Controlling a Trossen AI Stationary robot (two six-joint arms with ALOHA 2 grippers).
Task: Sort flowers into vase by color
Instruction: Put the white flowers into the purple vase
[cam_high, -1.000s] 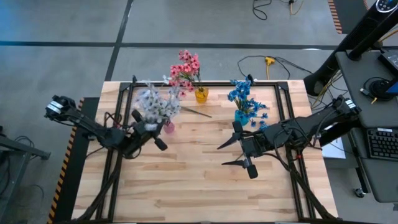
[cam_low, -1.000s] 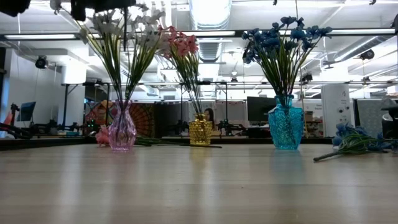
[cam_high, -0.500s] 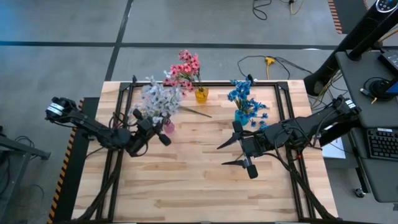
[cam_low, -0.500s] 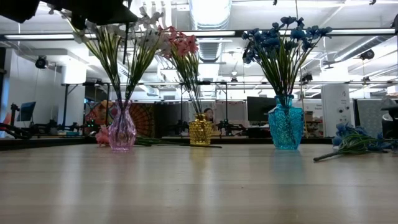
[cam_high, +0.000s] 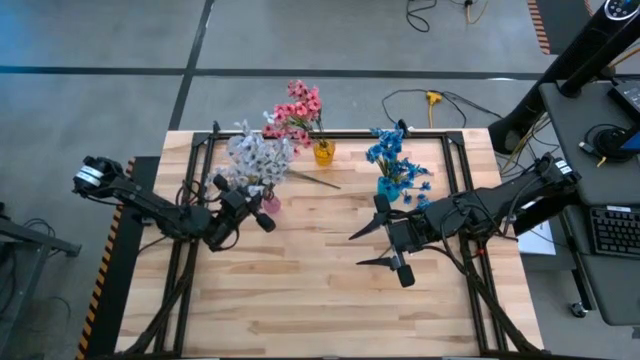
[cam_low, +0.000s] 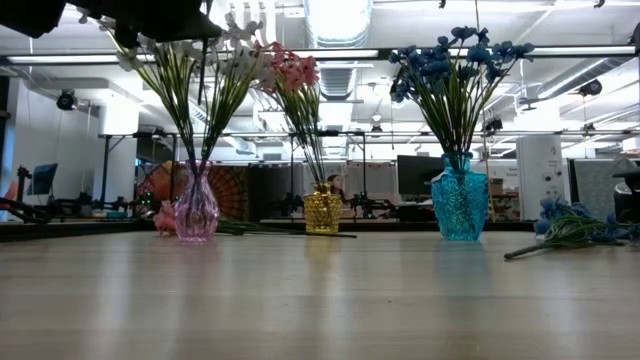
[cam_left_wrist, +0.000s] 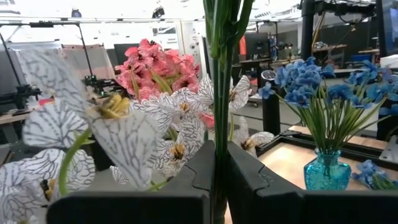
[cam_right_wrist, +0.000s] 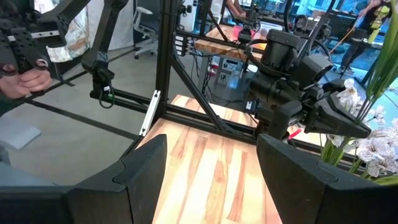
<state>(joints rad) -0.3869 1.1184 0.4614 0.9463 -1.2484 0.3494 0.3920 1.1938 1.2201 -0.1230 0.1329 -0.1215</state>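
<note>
My left gripper (cam_high: 243, 203) is shut on a white sprig beside the pink vase (cam_high: 270, 204), with the white blossoms (cam_high: 258, 155) spread over it. In the low view the white sprigs' stems (cam_low: 200, 120) run down into the pink vase (cam_low: 196, 212). Pink flowers (cam_high: 298, 108) stand in the yellow vase (cam_low: 322, 212), and blue flowers (cam_high: 385, 148) in the blue vase (cam_low: 460, 205). A loose blue sprig (cam_low: 570, 226) lies flat on the table at its right. My right gripper (cam_high: 368, 246) hangs open over bare wood, near the blue vase. My left gripper pinches one green stem (cam_left_wrist: 219, 163) of a white sprig between its two fingers (cam_left_wrist: 198, 180). The fingers lie across the stem, roughly level, coming from the table's left. The stem stands upright in the hold; its lower end is hidden below the fingers.
A thin green stem (cam_high: 316, 180) lies on the table between the pink and yellow vases. Black frame rails (cam_high: 330, 133) run along the table's far edge and sides. A person's hand (cam_right_wrist: 18, 74) shows beyond the table in the right wrist view. Bare wood (cam_high: 300, 290) fills the near half.
My left gripper has moved slightly toward the far edge and down, carrying the white sprig. The white blossoms have shifted toward the far edge and settled above the pink vase. The gripper has stayed shut.
</note>
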